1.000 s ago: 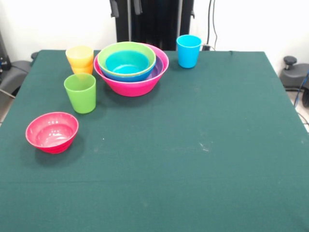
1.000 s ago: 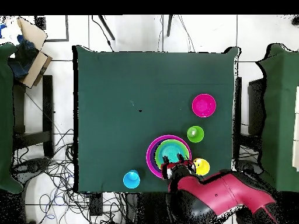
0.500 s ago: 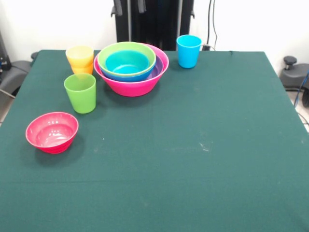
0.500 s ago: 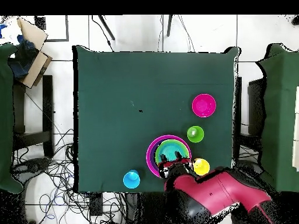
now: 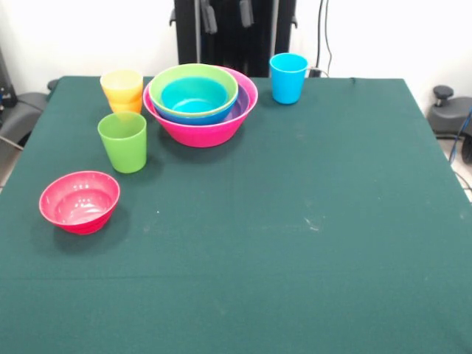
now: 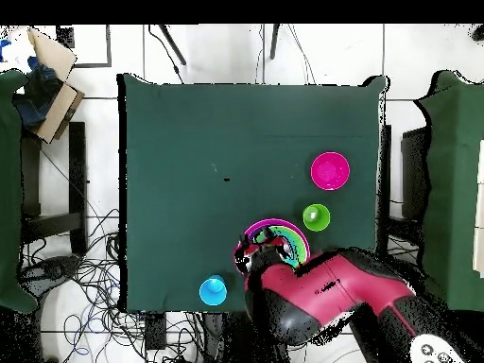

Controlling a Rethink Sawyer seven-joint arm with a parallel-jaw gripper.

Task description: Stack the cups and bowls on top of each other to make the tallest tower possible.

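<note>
Front and overhead views of a green tabletop [image 5: 295,243] carrying cups and bowls.

The tower [image 5: 200,103] stands near the far edge in the front view. Its widest piece is the large pink bowl [image 5: 210,131], which rests on the tabletop; nested inside it, a purple rim shows just within the pink, then a blue bowl [image 5: 188,116], a light green bowl [image 5: 193,75] and, innermost, a light blue bowl [image 5: 193,94].

Just left of the tower in the front view stands a yellow cup [image 5: 122,85] seated in an orange cup [image 5: 127,106], both upright. The green cup [image 5: 123,141] stands upright nearer the camera, close to this pair but apart from it. The blue cup [image 5: 287,77] stands upright on the other side of the tower, apart from it. The small red-pink bowl [image 5: 79,201] sits open side up, alone, nearest the camera and well apart from the tower.

In the overhead view the red and black arm [image 6: 321,293] reaches over the tower, covering much of it and the yellow cup; the claw [image 6: 253,253] lies above the pink bowl's rim. In the front view only dark tips show at the top edge. The claw is open.
</note>
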